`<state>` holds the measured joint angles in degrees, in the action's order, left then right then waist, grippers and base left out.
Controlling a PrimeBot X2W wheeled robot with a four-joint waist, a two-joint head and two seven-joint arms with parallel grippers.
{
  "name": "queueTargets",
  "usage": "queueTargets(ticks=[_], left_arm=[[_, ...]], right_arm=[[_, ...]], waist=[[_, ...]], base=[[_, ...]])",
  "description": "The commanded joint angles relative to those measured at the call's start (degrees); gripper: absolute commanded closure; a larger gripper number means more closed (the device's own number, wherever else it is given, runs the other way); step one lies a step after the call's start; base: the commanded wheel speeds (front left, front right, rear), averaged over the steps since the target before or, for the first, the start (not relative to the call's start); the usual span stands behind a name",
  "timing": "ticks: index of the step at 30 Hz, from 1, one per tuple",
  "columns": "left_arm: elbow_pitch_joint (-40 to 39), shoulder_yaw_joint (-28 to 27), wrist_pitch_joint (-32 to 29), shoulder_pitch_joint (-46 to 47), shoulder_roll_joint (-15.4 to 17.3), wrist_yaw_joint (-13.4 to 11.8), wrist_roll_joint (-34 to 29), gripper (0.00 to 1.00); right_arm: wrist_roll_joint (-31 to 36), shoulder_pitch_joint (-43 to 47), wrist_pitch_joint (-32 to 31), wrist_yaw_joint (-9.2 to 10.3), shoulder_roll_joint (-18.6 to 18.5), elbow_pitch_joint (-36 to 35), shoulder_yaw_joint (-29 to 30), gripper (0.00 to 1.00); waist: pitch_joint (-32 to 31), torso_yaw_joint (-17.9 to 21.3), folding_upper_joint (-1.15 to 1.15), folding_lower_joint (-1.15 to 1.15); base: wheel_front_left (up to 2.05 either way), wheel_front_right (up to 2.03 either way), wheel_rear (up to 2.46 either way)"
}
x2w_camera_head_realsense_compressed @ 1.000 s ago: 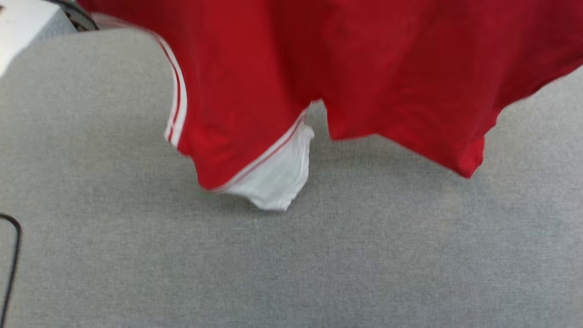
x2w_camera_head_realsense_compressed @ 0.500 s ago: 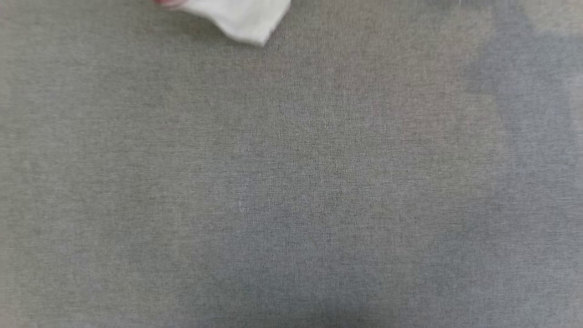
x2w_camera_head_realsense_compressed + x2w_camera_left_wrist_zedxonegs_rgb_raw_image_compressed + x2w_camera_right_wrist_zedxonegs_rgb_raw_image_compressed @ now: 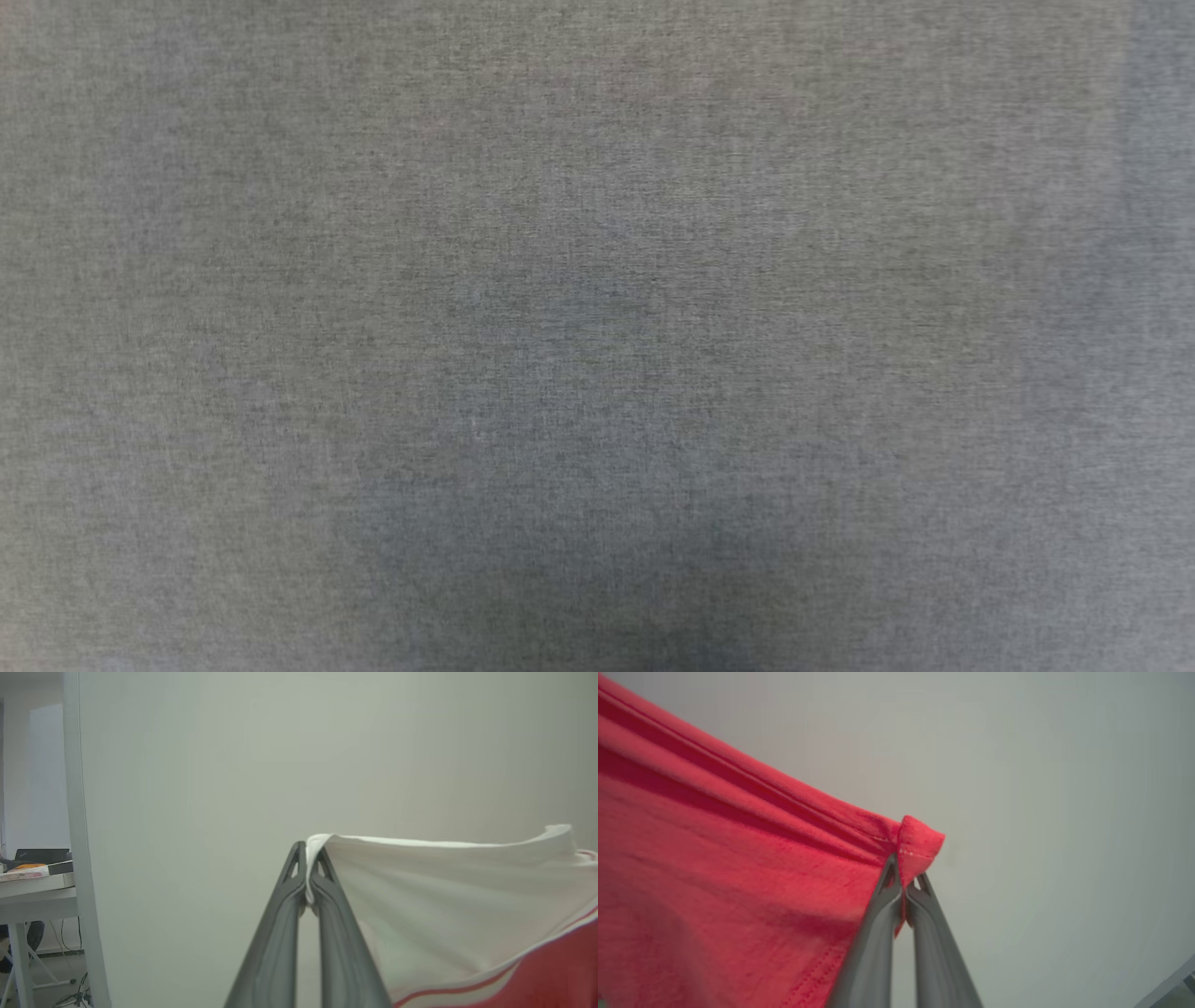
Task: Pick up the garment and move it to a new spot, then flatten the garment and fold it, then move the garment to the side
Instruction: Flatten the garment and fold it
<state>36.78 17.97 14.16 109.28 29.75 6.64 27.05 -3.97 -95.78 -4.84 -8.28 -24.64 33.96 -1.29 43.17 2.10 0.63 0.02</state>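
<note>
Left wrist view: the left jaws were closed on the white panel of the garment (image 3: 467,896), held in the air; the right jaws pinched its red hem corner (image 3: 920,842). We judged this the carrying step; next, lowering it stretched onto the grey counter (image 3: 597,336).

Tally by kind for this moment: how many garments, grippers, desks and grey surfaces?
garment: 1
grippers: 2 (left gripper, right gripper, each shut on the garment)
desk: 1
grey surface: 1
Total: 5
</note>
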Motion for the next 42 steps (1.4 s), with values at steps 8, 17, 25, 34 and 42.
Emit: queueTargets(ticks=[8, 17, 25, 34, 42], left_arm=[[-2.84, -1.54, 0.82, -13.8, -3.2, 0.48, -0.13, 1.0], [-9.86, -5.07, 0.83, -36.59, -8.14, 0.75, -1.09, 1.0], [-11.61, -1.77, 0.83, -58.52, -9.29, 0.82, -0.25, 1.0], [-12.18, 3.6, -2.22, -79.13, -9.25, 0.79, 3.55, 1.0], [-17.03, 5.74, -5.89, -91.71, -7.54, -0.06, 5.25, 1.0]], right_arm=[[-0.56, 6.51, 6.04, 0.79, 2.49, 5.66, -0.1, 1.0], [-4.61, 20.11, 11.46, 0.79, 2.68, 7.93, -6.33, 1.0], [-11.48, 37.26, 13.76, 0.79, 1.68, 7.42, -11.91, 1.0], [-24.42, 56.56, 7.58, 0.79, -1.29, 3.48, -16.13, 1.0], [-34.39, 70.05, 0.81, 0.79, -4.43, -4.94, -15.96, 1.0]], waist=[[1.03, -2.39, -0.63, -0.02], [-4.87, -3.94, -0.63, -0.02], [-15.51, -5.07, -0.63, -0.02], [-25.95, -6.48, -0.63, -0.02], [-32.09, -6.7, -0.63, -0.02]], base=[[0.0, 0.0, 0.0], [0.0, 0.0, 0.0], [0.0, 0.0, 0.0], [0.0, 0.0, 0.0], [0.0, 0.0, 0.0]])
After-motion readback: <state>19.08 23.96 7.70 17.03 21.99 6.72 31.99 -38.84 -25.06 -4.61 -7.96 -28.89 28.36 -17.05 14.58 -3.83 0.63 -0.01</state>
